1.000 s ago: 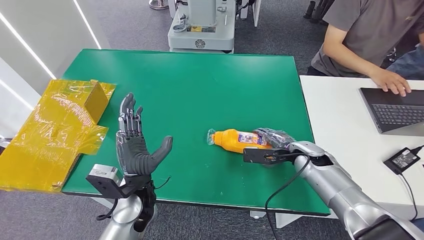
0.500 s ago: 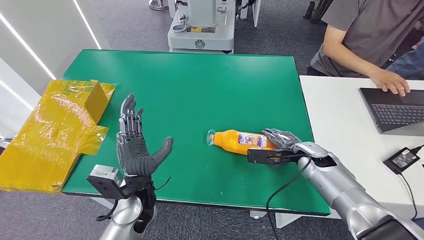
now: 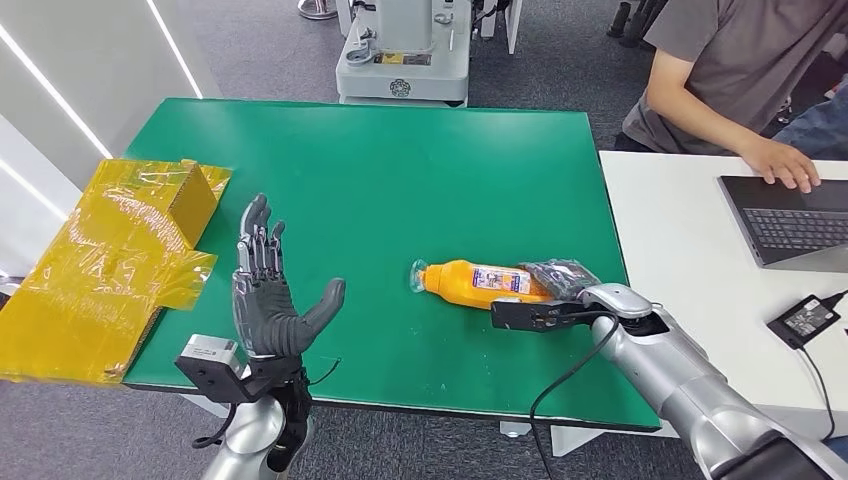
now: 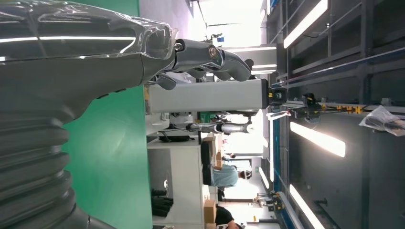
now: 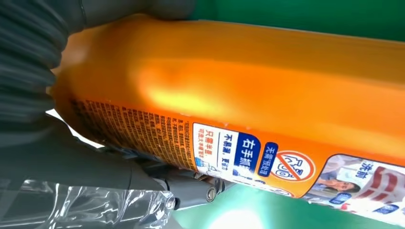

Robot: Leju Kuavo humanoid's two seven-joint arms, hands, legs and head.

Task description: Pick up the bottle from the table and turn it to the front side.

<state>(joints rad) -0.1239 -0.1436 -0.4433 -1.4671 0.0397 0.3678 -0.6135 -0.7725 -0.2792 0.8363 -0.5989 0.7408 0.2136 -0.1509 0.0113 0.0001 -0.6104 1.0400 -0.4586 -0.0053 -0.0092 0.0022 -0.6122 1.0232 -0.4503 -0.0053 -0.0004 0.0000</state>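
An orange bottle point(image 3: 470, 283) with a clear cap and a white-blue label lies on its side on the green table point(image 3: 400, 170), cap pointing left. My right hand point(image 3: 560, 277) grips its base end, near the table's front right. In the right wrist view the bottle point(image 5: 248, 90) is wrapped by the hand, with dark fingers point(image 5: 191, 188) under the printed label. My left hand point(image 3: 268, 300) stands upright and open over the table's front left, palm turned toward the bottle and holding nothing. Its fingers point(image 4: 210, 59) are spread in the left wrist view.
Yellow-wrapped cardboard point(image 3: 110, 250) overhangs the table's left edge. On the right, a white desk point(image 3: 680, 230) adjoins the table; it carries a laptop point(image 3: 790, 215) and a power adapter point(image 3: 805, 318). A person point(image 3: 740, 70) sits there with a hand resting on the laptop. A grey machine base point(image 3: 403, 50) stands beyond the far edge.
My right hand has closed tighter around the bottle's base, and the bottle has shifted slightly left. The left hand has barely moved.
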